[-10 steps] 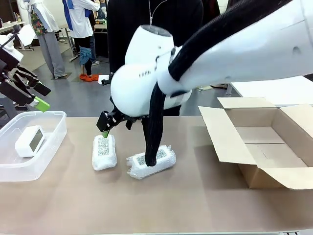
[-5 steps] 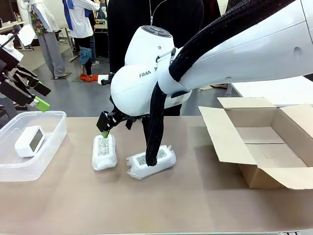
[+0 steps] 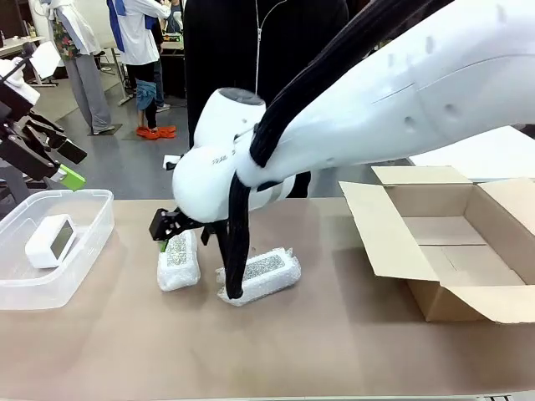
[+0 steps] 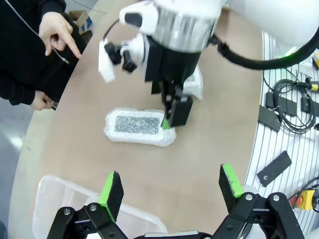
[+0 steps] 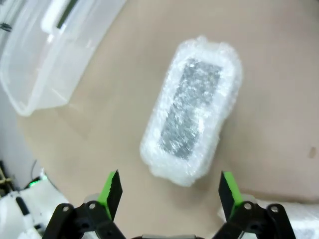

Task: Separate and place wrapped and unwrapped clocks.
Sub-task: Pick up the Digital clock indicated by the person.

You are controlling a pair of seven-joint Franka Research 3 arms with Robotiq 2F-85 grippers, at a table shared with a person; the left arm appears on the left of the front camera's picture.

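Observation:
Two bubble-wrapped clocks lie mid-table: the left bundle and the right bundle. The bare white clock sits in the clear plastic tub. My right gripper hangs open just above the left bundle, its green pads to either side of the bundle's near end. My left gripper is open and empty, raised over the tub at the table's left.
An open cardboard box stands at the right. A person in black stands at the far side, one hand by the table edge. The tub's corner is close to both grippers. Cables and tools lie off the table.
My right arm has swung left and lower, bringing its open gripper down over the left wrapped bundle. The left arm, the bundles and the bare clock have stayed put.

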